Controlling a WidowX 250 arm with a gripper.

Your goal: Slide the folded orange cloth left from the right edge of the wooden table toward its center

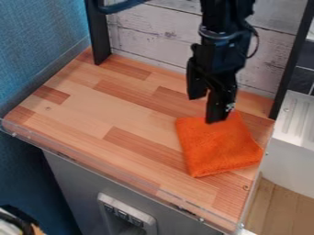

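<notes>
The black gripper (206, 108) hangs down from the top edge over the right back part of the wooden counter (129, 110). Its two fingers stand apart, with nothing visible between them. An orange cloth (217, 146) lies flat and roughly square on the counter's right side, one corner pointing back. The nearer fingertip overlaps the cloth's back edge in the view; whether it touches the cloth I cannot tell.
Behind the counter stands a whitewashed plank wall (150, 34) between black posts (98, 34). A blue wall (36, 41) is at the left. To the right is a white ribbed unit (294, 137). A clear strip (110, 172) edges the counter's front.
</notes>
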